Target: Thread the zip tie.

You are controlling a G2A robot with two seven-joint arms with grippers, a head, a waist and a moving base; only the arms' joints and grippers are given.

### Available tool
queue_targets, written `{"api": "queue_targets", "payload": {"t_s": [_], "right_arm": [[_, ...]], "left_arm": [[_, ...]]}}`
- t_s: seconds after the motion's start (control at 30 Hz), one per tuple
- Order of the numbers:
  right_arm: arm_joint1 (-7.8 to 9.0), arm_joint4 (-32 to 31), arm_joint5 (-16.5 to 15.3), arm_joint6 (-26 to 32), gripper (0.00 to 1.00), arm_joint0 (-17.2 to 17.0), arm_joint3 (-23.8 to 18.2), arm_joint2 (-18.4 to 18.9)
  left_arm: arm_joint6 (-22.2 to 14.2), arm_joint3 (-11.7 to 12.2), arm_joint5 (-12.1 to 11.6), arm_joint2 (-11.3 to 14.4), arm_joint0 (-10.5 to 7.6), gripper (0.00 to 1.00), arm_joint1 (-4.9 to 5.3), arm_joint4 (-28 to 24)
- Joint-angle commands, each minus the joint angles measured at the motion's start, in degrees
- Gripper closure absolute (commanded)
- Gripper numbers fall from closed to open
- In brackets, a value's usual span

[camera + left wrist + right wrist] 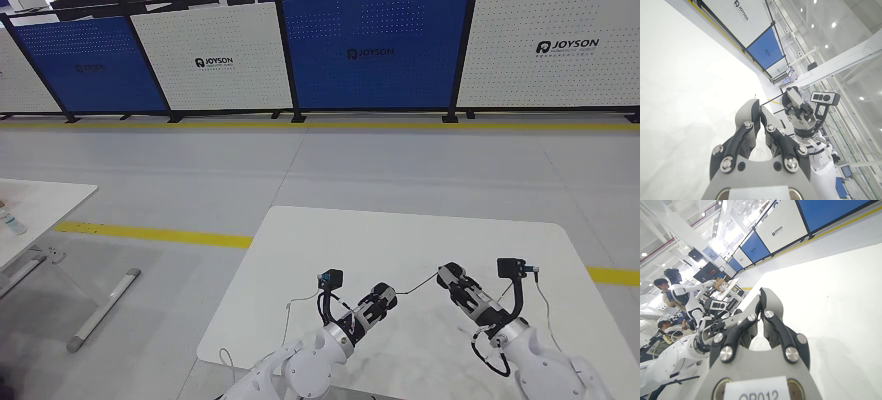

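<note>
White tabletop (400, 240) lies under the work, with blue and white partition panels (375, 50) across the floor behind; the zip tie (412, 287) hangs above the near part of that table as a thin dark strap, reaching between the two grippers with a clear bend near the left one, its long axis running side to side across the robot's front; the left gripper (385, 294) has its fingers pressed together on one end, and in the left wrist view the strap (771, 100) leaves its tips (759, 103) and runs to the other arm; the right gripper (446, 277) is likewise closed tight (761, 291), the far end of the strap running into its tips; which end carries the locking head is too small to tell; each gripper sits at its own end, so neither is nearer; my judgement is that the next move turns on bringing the ends together along that line, bowing the strap so tail meets head, and a twist in the pads could spoil the aim
</note>
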Motion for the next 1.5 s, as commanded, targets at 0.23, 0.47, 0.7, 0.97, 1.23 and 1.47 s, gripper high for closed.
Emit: {"api": "queue_targets", "payload": {"t_s": [0.23,0.47,0.7,0.97,1.23,1.47], "right_arm": [[-0.14,0.3,-0.1,0.5,1.0,0.4,0.7,-0.8],[-0.23,1.2,-1.8,0.1,1.0,0.8,1.4,-0.9],[-0.16,1.8,-3.9,-0.9,1.0,0.1,1.3,-0.1],[-0.17,3.0,-4.5,-0.6,1.0,0.2,1.6,0.1],[-0.15,2.0,-4.0,-1.3,1.0,-0.1,1.1,0.4],[-0.15,1.1,-3.5,-1.4,1.0,-0.3,0.6,0.4]], "left_arm": [[0.0,0.0,0.0,0.0,0.0,1.0,0.0,0.0],[0.2,-0.2,-0.5,-0.2,0.26,1.0,-0.19,-1.6],[-1.4,-0.2,-3.1,-1.4,0.59,1.0,-0.46,-7.2],[-1.8,0.3,-3.6,-2.0,0.73,1.0,-0.55,-7.1],[0.8,0.3,-1.3,-0.7,0.5,1.0,-0.94,-2.0],[1.7,0.1,-0.3,0.0,0.52,0.85,-1.31,-0.3]]}}
